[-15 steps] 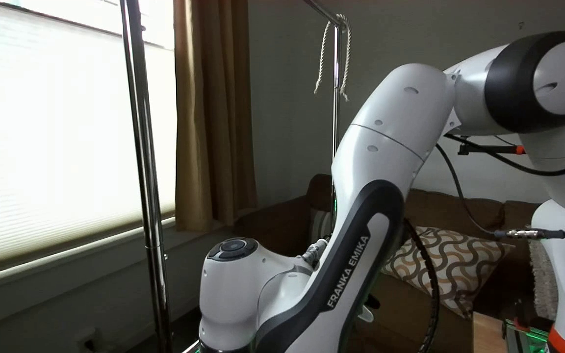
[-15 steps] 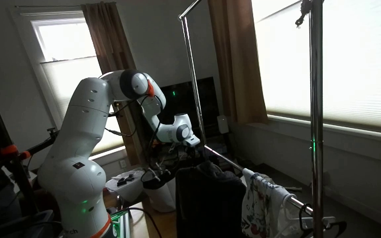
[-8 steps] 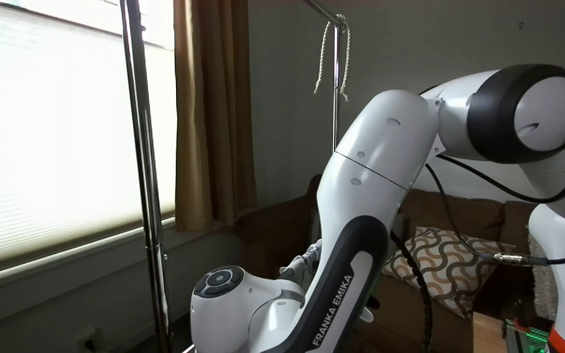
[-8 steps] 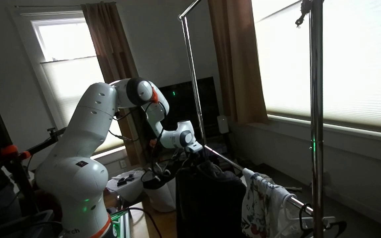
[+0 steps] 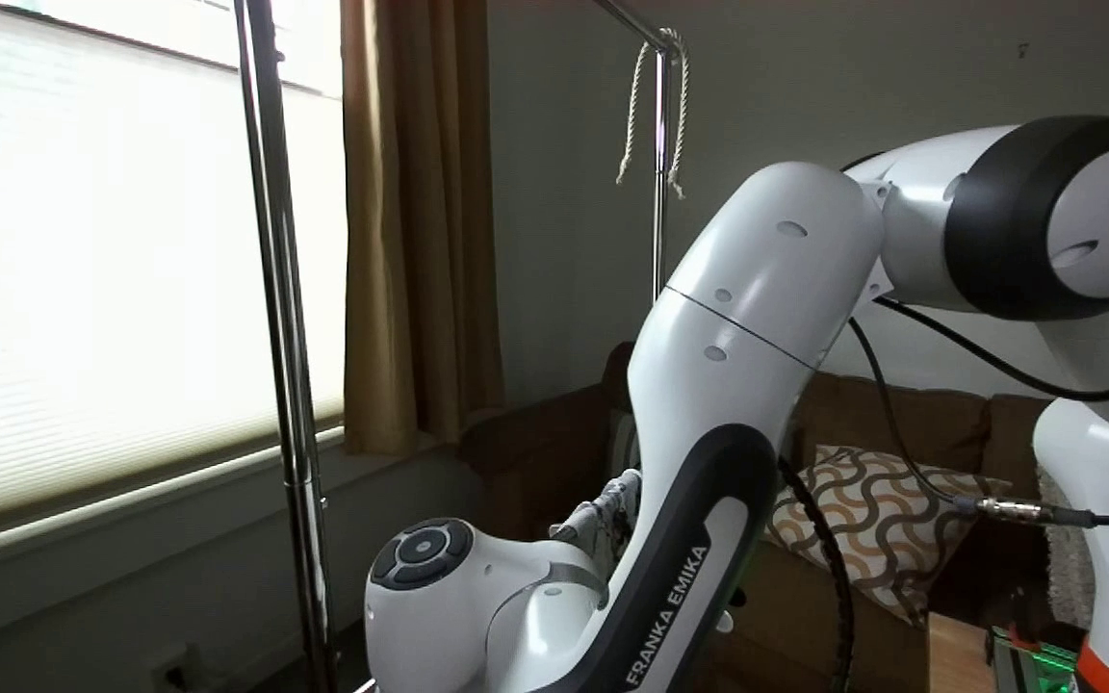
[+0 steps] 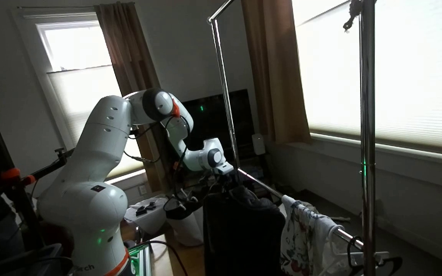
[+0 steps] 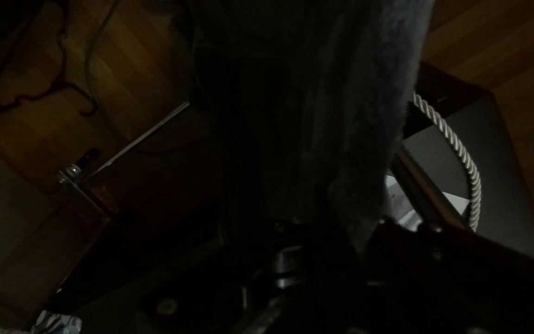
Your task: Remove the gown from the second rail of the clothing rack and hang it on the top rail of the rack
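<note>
The dark garment I take for the gown (image 6: 244, 234) hangs from the second rail (image 6: 261, 182) of the clothing rack. Its dark cloth (image 7: 359, 93) fills the middle of the wrist view and narrows down to my gripper (image 7: 355, 227). The gripper (image 6: 225, 183) is at the gown's upper left, beside the rail's far end. It is shut, but the picture is too dark to tell whether cloth or a hanger is caught in it. High above runs the top rail (image 6: 221, 9). In an exterior view both gown and gripper are out of sight.
A floral garment (image 6: 299, 237) and black hangers (image 6: 355, 249) share the second rail. Chrome posts (image 6: 366, 153) stand at the rack's ends. Rope (image 5: 680, 106) hangs from a top corner. A bin (image 6: 184, 226) stands behind the gown, and a sofa (image 5: 863, 404) is in the background.
The arm came down toward the second rail and the gown, then drew back slightly. The gown has hardly moved.
</note>
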